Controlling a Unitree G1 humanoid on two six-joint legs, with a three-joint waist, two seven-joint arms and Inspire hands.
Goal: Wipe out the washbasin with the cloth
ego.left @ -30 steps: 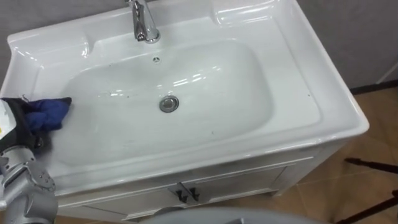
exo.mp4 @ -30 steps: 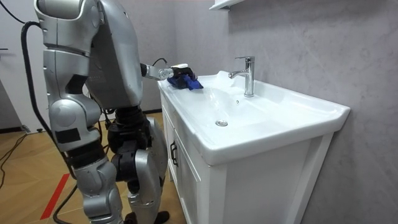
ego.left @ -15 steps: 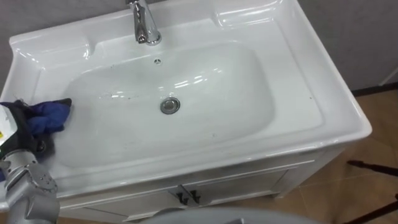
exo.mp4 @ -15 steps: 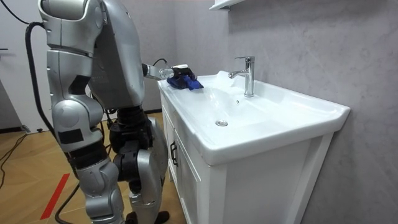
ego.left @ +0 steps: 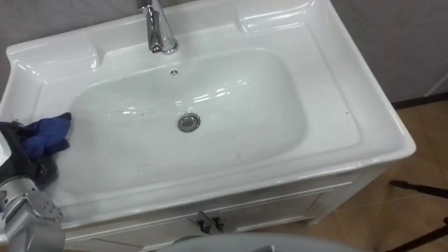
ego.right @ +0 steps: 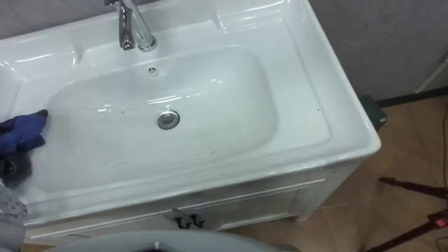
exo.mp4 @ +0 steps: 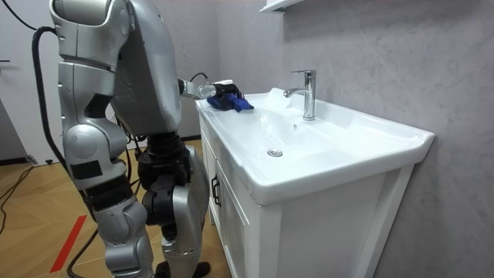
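Right, the robot is planted in front of the white cabinet (exo.mp4: 231, 224), with 1 arm stretched out over the basin (ego.left: 336, 119). Its left hand (ego.left: 19, 155) sits at the basin's left rim, dark fingers curled round a bunched blue cloth (ego.left: 46, 134). The loose end of the cloth pokes out toward the bowl and lies on the slope where rim meets bowl. It is well apart from the drain (ego.left: 187, 122) and from the tap (ego.left: 158, 28) up at the back.

By my reading the wipe is only at its edge, with the whole bowl and the right-hand ledge yet to cover.

So what could go wrong? The cloth is wadded into a small lump, so a sweep may touch only a thin strip of that glossy surface and leave patches. If the hand tips, bare fingers rather than cloth could scrape the ceramic. Dragged across the curved slope, the wad could work loose from the fingers (nothing else is pinning it). A pass along the back risks clipping the tap. And the right end is a long reach for the robot's left hand, so it might overlean or simply stop short.
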